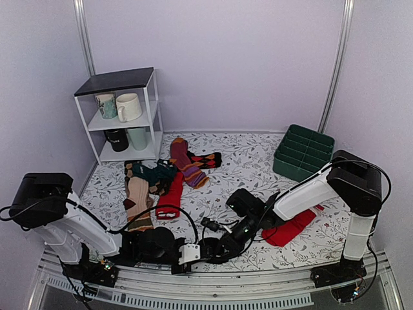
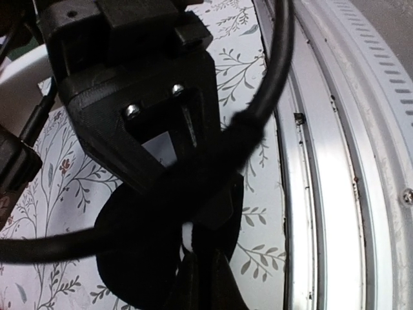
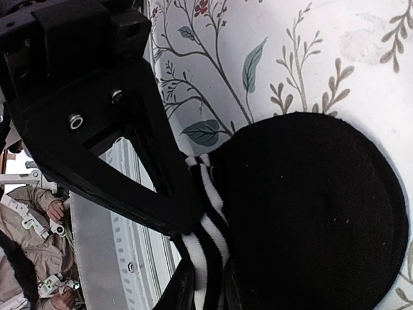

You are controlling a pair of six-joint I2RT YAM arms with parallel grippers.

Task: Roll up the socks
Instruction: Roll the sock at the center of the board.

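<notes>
The socks [image 1: 210, 248] are a black bundle on the floral table near its front edge, between my two grippers. In the left wrist view the black socks [image 2: 135, 258] form a rounded lump, and my left gripper [image 2: 201, 253] is shut on their edge, with a sliver of white stripe just above the tips. In the right wrist view the socks [image 3: 310, 213] show as a rounded black mass, and my right gripper [image 3: 208, 271] is part open at the black-and-white striped cuff [image 3: 210, 226]. From above, the left gripper [image 1: 193, 253] and right gripper [image 1: 222, 248] nearly meet.
A red sock [image 1: 293, 227] lies under the right arm. Several loose socks [image 1: 161, 177] are piled mid-left, among them a purple-and-orange striped one [image 1: 186, 165]. A green bin [image 1: 303, 152] stands back right and a shelf with mugs [image 1: 122, 116] back left. The metal rail [image 1: 213, 284] runs just in front.
</notes>
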